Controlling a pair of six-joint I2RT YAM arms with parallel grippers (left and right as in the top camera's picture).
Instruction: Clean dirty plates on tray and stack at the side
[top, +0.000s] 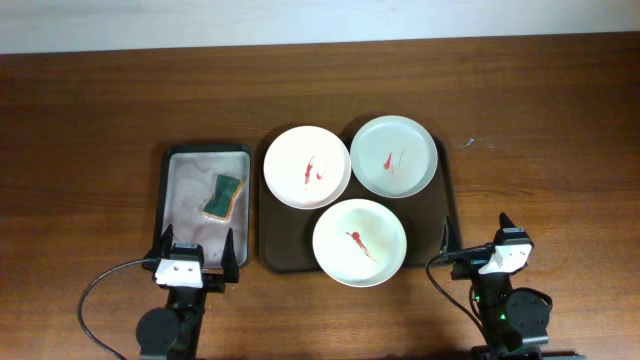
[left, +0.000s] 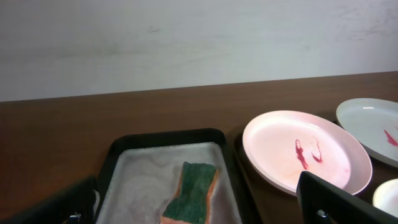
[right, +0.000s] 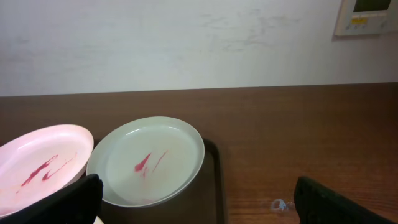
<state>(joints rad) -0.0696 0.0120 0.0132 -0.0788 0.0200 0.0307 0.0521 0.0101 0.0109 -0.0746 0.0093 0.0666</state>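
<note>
- Three plates sit on the brown tray (top: 285, 232), all with red smears: far-left white plate (top: 307, 167), mint plate (top: 393, 156), near white plate (top: 359, 242). None stacked on the counter (top: 550, 120). Judged: cleaning not yet begun.
- Left claw (top: 199, 240): fingers spread wide with nothing between them, at the near rim of the grey tray (top: 170, 190).
- Right claw (top: 476, 228): likewise spread and empty, just beside the brown tray's near right corner.
- Key relation: the sponge (top: 224, 195) lies straight ahead of the left claw, inside the grey tray. Its long axis runs roughly away from the claw, with the far end skewed slightly right.
- The left arm is clearly nearer the sponge. The right arm is well apart, with the brown tray between.
- Judged: the left claw should reach forward and down, closing across the sponge's short width with little wrist turn.
</note>
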